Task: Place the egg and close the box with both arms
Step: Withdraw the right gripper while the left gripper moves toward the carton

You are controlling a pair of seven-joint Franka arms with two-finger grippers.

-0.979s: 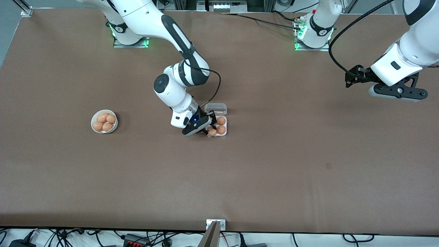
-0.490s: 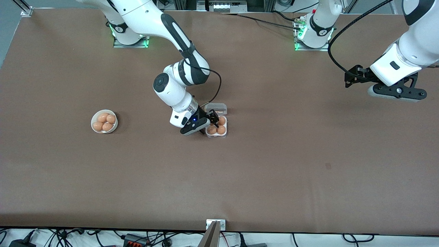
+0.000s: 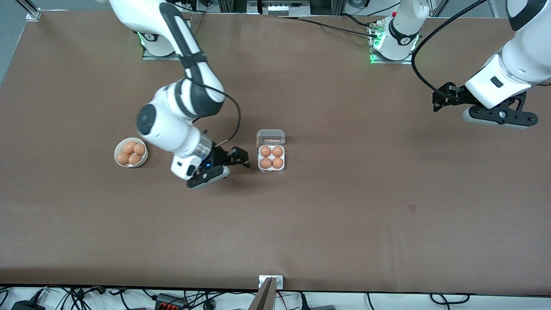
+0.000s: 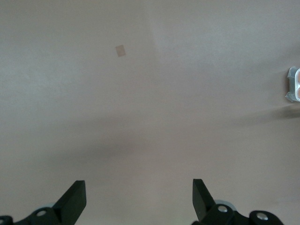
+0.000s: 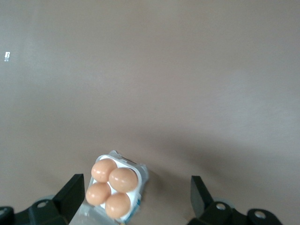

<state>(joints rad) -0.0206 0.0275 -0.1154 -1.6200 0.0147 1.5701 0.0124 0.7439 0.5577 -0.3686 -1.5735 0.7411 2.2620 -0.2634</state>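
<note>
**Box is full, lid's up next**

Plain brown table (image 3: 344,224), nothing fancy, cables along the edge nearest the front camera.

Right gripper (image 3: 234,160): fingers spread wide with nothing between them. In its wrist view the two black fingertips (image 5: 70,190) frame bare table and the box (image 5: 115,187) sits between them farther off. It hangs well above the table just beside the box, toward the right arm's end, between the box and the bowl (image 3: 131,152). The bowl has four eggs in it.

The box (image 3: 271,157) sits near the middle of the table. All four cups are filled, so the egg (image 3: 265,163) part looks done to me. The clear lid (image 3: 270,137) stands open at the edge farther from the front camera.

Left gripper (image 4: 139,197): fingers also wide apart, empty, looking down at bare table. It's up in the air over the left arm's end of the table, well apart from the box. That arm is just waiting.

So the step in hand is closing the lid. My take: bring the left arm in to steady the tray, since it's light and will probably slide. Then have the right one tip the lid over from its free edge, and press down gently. Push flat on the lid, not at an angle, or the whole box may skate away.
</note>
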